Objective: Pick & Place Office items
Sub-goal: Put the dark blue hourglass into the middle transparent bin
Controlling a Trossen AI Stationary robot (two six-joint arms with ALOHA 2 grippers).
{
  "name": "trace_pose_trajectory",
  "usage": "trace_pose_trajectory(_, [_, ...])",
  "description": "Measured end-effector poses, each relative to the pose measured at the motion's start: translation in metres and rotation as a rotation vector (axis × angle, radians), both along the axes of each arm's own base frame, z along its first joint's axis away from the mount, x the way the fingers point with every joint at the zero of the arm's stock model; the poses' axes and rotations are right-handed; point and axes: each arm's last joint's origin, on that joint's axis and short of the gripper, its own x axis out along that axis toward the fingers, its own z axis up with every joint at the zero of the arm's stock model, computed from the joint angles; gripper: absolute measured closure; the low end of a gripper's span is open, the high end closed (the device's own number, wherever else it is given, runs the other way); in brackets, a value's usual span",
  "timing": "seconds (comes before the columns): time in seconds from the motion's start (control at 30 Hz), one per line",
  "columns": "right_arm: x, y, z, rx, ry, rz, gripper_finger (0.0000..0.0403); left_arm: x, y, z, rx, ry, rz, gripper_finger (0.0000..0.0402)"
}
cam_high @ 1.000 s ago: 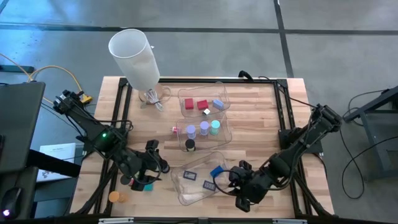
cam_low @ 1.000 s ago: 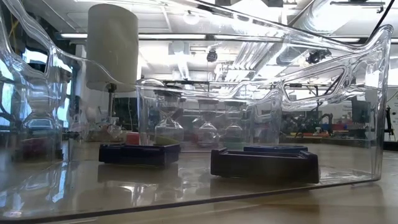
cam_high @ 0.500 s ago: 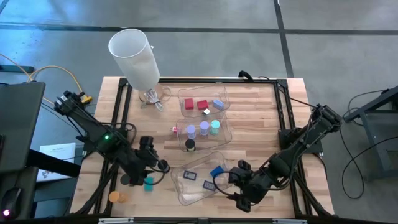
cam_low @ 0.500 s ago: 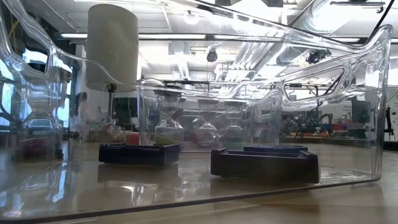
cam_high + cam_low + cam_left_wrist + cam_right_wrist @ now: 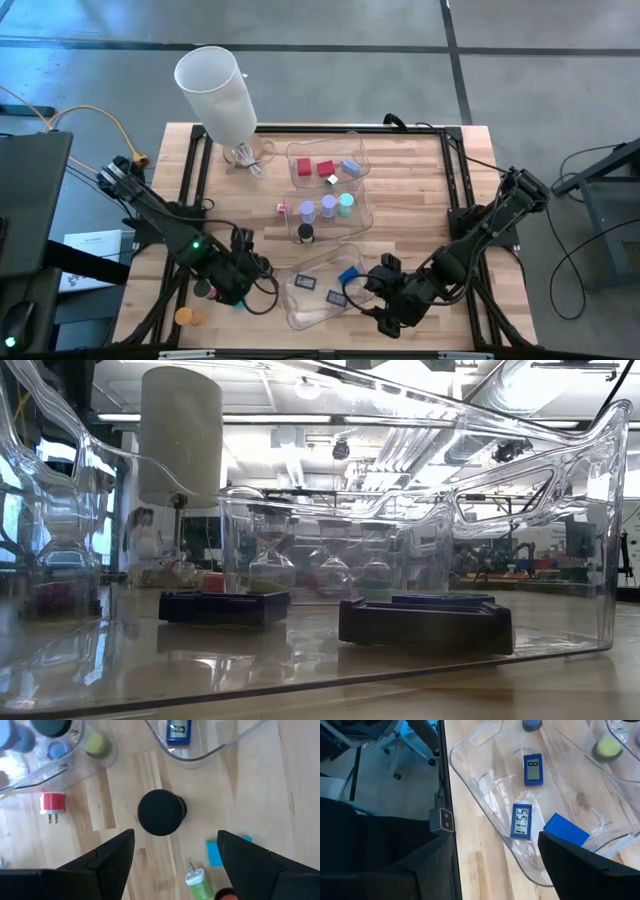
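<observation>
Both fingers open; only the left wrist view shows the black cylinder (image 5: 160, 812) between the left fingers (image 5: 112, 857)

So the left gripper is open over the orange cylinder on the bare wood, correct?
Not orange: the left wrist view shows the open left gripper over a black cylinder standing on the bare wood. The rest is right.
</observation>
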Motion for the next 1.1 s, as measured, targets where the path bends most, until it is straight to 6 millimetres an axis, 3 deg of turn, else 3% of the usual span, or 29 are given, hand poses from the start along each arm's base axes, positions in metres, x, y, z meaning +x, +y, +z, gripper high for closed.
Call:
trace_pose_trajectory(0.43, [0.001, 0.0, 0.0, -0.01, -0.015, -0.014, 0.0119, 0.016, 0.0, -0.014, 0.043, 0.018, 0.038, 0.0125])
trace_pose_trajectory(0.83, [0.001, 0.0, 0.0, -0.009, -0.017, -0.019, 0.0119, 0.019, -0.003, -0.021, 0.064, 0.033, 0.029, 0.0125])
trace_pose_trajectory(1.1, [0.002, 0.0, 0.001, -0.019, -0.036, -0.033, 0.0119, 0.019, 0.001, -0.041, 0.116, 0.07, 0.015, 0.0125])
